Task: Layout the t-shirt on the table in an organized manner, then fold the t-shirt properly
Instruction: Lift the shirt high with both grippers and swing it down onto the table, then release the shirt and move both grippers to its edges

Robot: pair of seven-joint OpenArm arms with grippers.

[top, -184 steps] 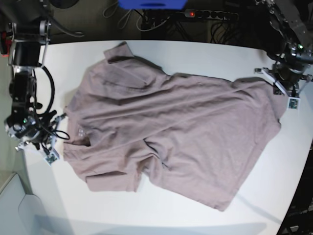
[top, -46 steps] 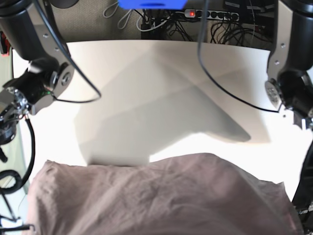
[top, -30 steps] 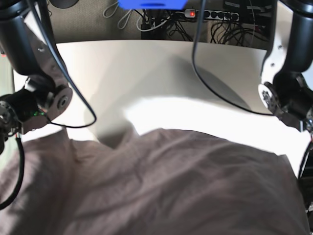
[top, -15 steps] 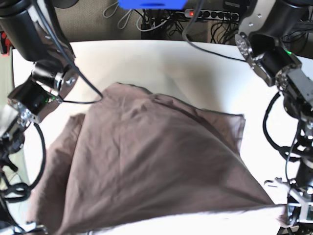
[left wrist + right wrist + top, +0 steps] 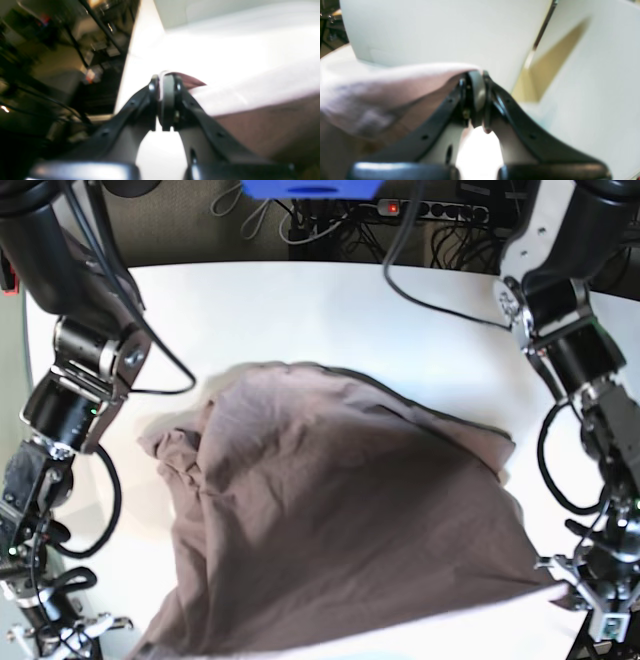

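Observation:
The mauve t-shirt (image 5: 340,530) hangs stretched between my two grippers near the front of the table (image 5: 330,310), and its far part sags in folds onto the white top. In the base view my left gripper (image 5: 578,588) pinches the shirt's front right corner, and my right gripper (image 5: 105,628) holds the front left corner. The left wrist view has the left gripper (image 5: 166,100) shut on a fabric edge, with the t-shirt (image 5: 262,125) trailing off to the right. In the right wrist view the right gripper (image 5: 475,100) is shut on the hem, and the t-shirt (image 5: 382,95) drapes to the left.
Beyond the table's far edge lie a power strip (image 5: 430,210), tangled cables and a blue object (image 5: 310,188). Both arms' upper links (image 5: 90,350) (image 5: 560,310) stand over the table's left and right sides. The left wrist view shows the table edge (image 5: 130,62), with dark clutter below it.
The shirt has been lifted higher and now spans narrower across the table. Both grippers stay shut on its front corners, still near the front.

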